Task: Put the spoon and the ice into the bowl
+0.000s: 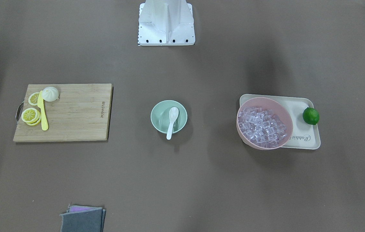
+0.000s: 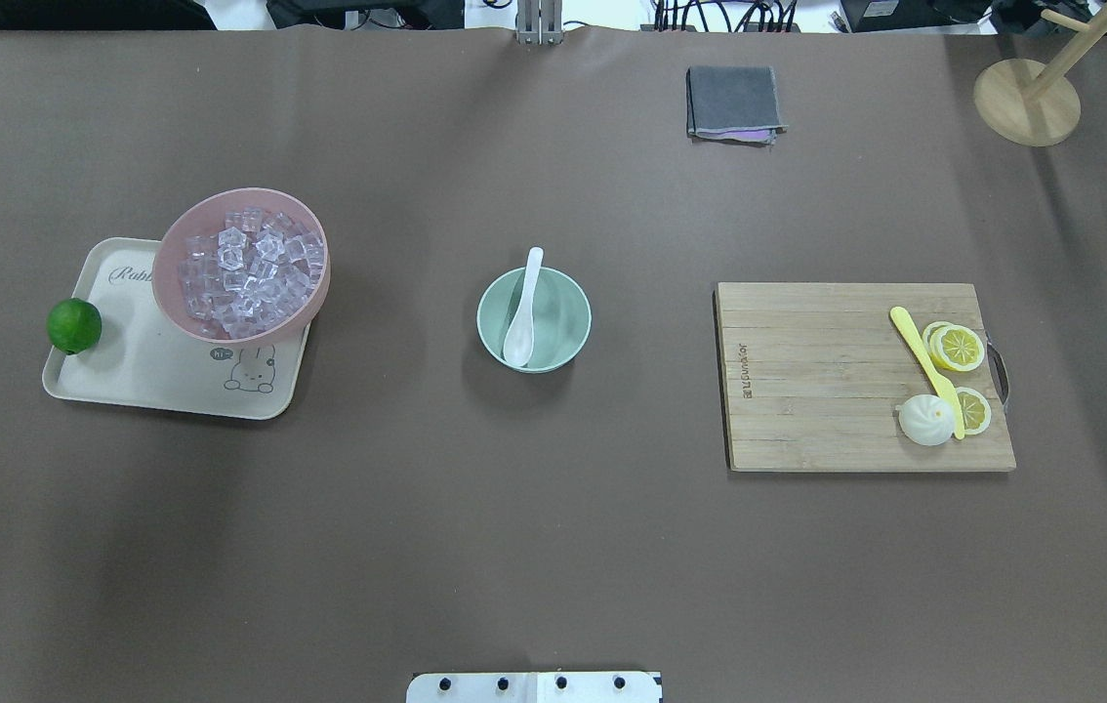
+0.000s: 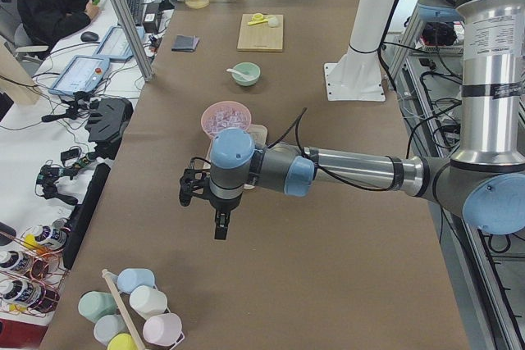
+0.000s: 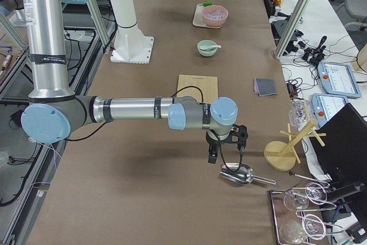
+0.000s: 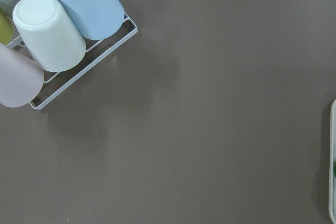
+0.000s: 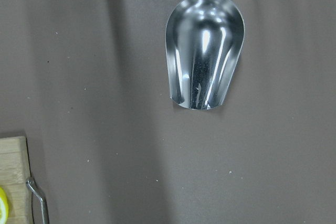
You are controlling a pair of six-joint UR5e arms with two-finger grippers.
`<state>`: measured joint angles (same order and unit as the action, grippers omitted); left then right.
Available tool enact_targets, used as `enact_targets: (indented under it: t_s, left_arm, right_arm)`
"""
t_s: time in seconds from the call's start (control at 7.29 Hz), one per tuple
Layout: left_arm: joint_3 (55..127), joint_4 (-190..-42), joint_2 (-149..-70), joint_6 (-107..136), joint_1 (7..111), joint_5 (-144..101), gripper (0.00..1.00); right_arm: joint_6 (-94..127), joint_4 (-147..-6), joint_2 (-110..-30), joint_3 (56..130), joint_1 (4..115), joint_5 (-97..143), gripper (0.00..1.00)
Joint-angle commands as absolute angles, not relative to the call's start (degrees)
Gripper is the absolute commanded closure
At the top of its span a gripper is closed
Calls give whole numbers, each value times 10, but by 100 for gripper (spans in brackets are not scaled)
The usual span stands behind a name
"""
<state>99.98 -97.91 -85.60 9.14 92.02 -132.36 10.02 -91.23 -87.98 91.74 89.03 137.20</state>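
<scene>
The white spoon [image 2: 521, 310] lies in the mint-green bowl [image 2: 565, 322] at the table's middle, scoop inside and handle over the rim; both also show in the front view, spoon [image 1: 172, 120] and bowl [image 1: 158, 113]. The ice [image 2: 243, 273] fills a pink bowl [image 2: 173, 293] on a cream tray. My left gripper [image 3: 215, 215] hangs over the table's left end, short of the tray. My right gripper [image 4: 226, 147] hangs over the right end, above a metal scoop. Both show only in the side views, so I cannot tell whether they are open or shut.
A lime [image 2: 74, 325] sits on the tray [image 2: 153, 386]. A cutting board [image 2: 807, 391] holds a yellow knife [image 2: 924, 366], lemon slices and a bun. A grey cloth [image 2: 732, 102], a metal scoop [image 6: 205, 56], a wooden stand [image 2: 1027, 98] and a cup rack [image 5: 52, 30] are at the edges.
</scene>
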Motion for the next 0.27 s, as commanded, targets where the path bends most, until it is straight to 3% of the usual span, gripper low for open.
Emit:
enact_targets:
  t_s: [0.0,0.14]
  left_arm:
    - [999,-979,-856,91,920,-1323,2]
    - [999,-979,-856,88,920,-1324,2]
  right_arm:
    - [100,-912,-880,917,890,1372,0]
    - [100,-912,-880,918,890,1372,0]
